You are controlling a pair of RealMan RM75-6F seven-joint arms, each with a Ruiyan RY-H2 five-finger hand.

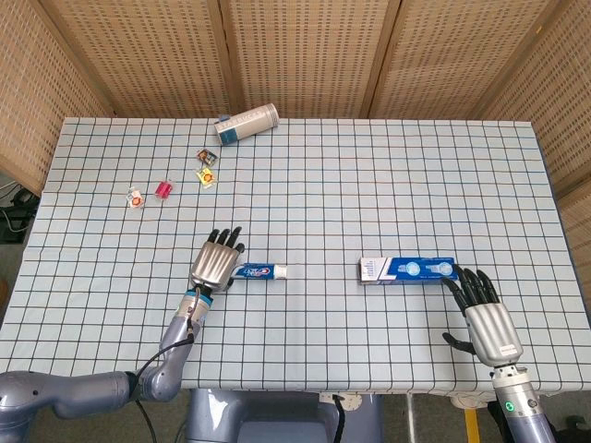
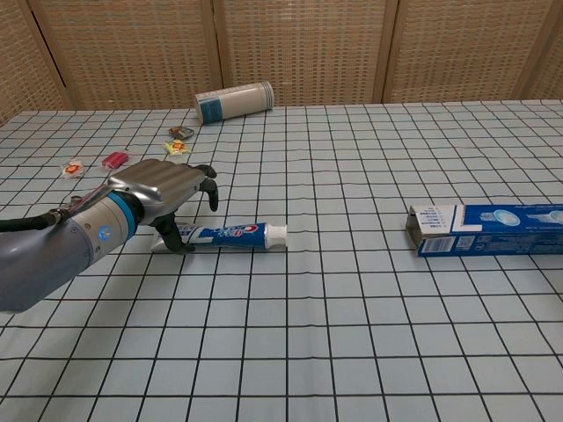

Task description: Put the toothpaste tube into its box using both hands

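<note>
While your left hand (image 1: 216, 263) hovers over the crimped end of the toothpaste tube (image 1: 259, 271) in the head view, fingers apart and holding nothing, you're at the grasp step. Tube lies flat, well apart from the toothpaste box (image 1: 407, 269). Your right hand (image 1: 488, 325) sits just beside the box's far end, fingers spread, empty.

Chest view: left hand (image 2: 163, 192) arches above the tube (image 2: 222, 236), thumb near its tail; contact unclear. Box (image 2: 485, 229) open end faces the tube. Right hand isn't visible here. Next: close on the tube, then pin the box.
</note>
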